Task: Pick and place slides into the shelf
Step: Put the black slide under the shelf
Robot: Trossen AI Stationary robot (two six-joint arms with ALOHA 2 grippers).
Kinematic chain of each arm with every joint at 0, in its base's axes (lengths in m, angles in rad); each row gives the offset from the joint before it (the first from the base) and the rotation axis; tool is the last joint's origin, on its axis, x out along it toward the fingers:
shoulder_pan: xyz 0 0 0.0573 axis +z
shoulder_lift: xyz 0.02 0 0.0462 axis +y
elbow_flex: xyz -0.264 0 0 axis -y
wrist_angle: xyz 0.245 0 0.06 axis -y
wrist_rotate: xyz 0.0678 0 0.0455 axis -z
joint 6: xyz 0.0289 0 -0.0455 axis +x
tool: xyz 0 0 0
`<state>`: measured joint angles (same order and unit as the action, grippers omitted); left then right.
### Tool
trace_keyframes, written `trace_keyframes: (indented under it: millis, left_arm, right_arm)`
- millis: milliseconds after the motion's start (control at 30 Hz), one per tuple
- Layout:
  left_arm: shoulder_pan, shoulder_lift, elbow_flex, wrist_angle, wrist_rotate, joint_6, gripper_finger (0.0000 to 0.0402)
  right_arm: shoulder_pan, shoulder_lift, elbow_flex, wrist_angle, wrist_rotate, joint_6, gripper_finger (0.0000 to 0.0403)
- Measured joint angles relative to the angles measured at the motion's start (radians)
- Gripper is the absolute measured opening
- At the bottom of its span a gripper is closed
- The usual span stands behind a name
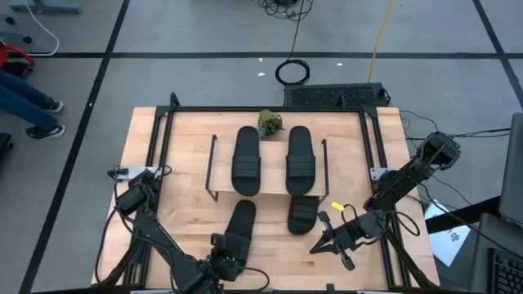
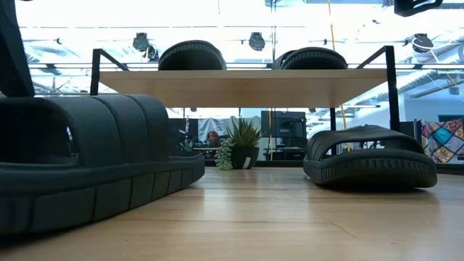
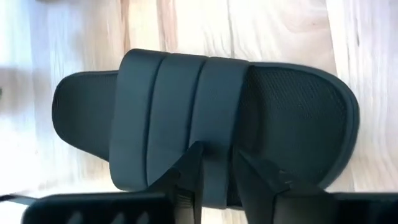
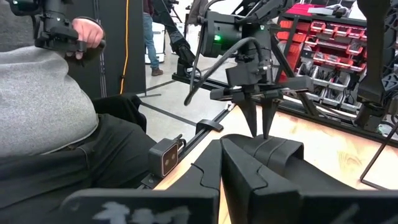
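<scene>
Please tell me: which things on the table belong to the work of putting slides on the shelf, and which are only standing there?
Belong to the job:
- shelf
- two slides on its top board
- slide partly under the shelf
- slide on the table, left gripper at its strap
- right gripper, shut, beside the shelf

Only standing there:
- small plant
</scene>
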<state>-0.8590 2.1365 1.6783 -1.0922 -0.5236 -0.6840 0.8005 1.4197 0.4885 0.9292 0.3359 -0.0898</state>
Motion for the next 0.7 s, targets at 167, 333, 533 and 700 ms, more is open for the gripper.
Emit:
trace_keyframes:
  millis: [167, 333, 533, 700]
  left_arm:
    - [-0.034, 0.0, 0.0, -0.005, -0.044, 0.057, 0.0155]
    - [-0.049, 0.0, 0.0, -0.005, -0.071, 0.061, 0.0248]
    - [-0.049, 0.0, 0.0, -0.004, -0.173, 0.069, 0.034]
    - [-0.04, 0.018, 0.0, -0.005, -0.196, 0.118, 0.0366]
  right_arm:
    - [0.0, 0.0, 0.0, 0.0, 0.0, 0.0, 0.0]
    - [0.0, 0.0, 0.0, 0.0, -0.001, 0.0, 0.0]
    - [0.0, 0.0, 0.0, 0.0, -0.001, 0.0, 0.0]
    - [0.0, 0.0, 0.0, -0.001, -0.001, 0.0, 0.0]
